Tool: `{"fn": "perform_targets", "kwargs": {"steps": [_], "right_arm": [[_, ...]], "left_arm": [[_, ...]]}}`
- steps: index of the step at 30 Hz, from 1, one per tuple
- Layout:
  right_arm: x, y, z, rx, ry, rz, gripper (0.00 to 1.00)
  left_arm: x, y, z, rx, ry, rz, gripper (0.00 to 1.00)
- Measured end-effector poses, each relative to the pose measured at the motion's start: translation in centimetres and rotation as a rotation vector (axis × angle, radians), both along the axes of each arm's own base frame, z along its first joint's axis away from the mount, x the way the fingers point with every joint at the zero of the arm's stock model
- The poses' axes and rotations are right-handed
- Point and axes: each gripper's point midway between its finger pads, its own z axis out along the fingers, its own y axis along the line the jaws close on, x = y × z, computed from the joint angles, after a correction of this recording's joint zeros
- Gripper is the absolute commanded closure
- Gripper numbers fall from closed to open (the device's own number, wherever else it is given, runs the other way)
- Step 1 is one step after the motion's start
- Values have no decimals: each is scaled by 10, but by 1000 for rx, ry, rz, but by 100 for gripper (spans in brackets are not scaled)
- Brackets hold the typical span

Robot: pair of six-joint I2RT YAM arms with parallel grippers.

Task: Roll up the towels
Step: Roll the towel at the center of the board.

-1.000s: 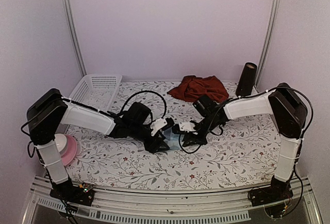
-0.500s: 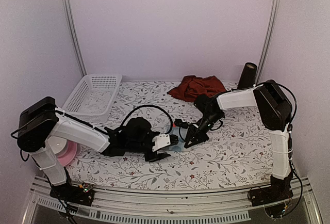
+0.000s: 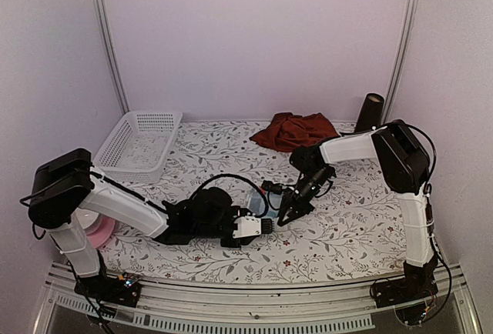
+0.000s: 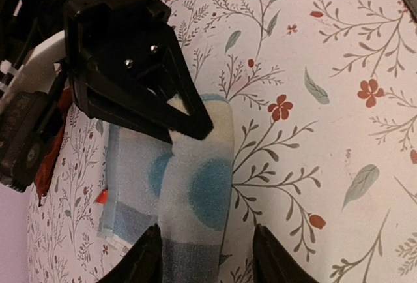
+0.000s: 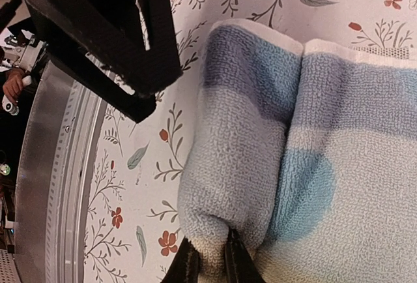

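Nearer the arms than the heaped red towel (image 3: 296, 130), the part-rolled checked towel (image 5: 293, 165) lies on the counter (image 3: 362, 226), its fold pinched by the right hand (image 5: 208, 257) against unrolling, while the left hand (image 4: 208, 257) straddles it, unclosed, probably to roll.

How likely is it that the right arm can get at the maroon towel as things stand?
Probably yes, once it lets go: the right gripper is shut on a fold of the checked towel. The maroon towel lies bare at the back, just behind the right arm, nothing between them.
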Motion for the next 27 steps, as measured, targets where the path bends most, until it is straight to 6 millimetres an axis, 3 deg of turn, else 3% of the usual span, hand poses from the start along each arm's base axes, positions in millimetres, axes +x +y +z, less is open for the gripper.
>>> {"fn": "perform_targets", "kwargs": {"steps": [12,27], "right_arm": [[-5,-3,-2,-13,28,9,90],[-4,-3,-4,-21,50,6,88]], "left_arm": [[2,-1,-33,104,-43,3,49],[19,-4,-30,110,-178,86,47]]}}
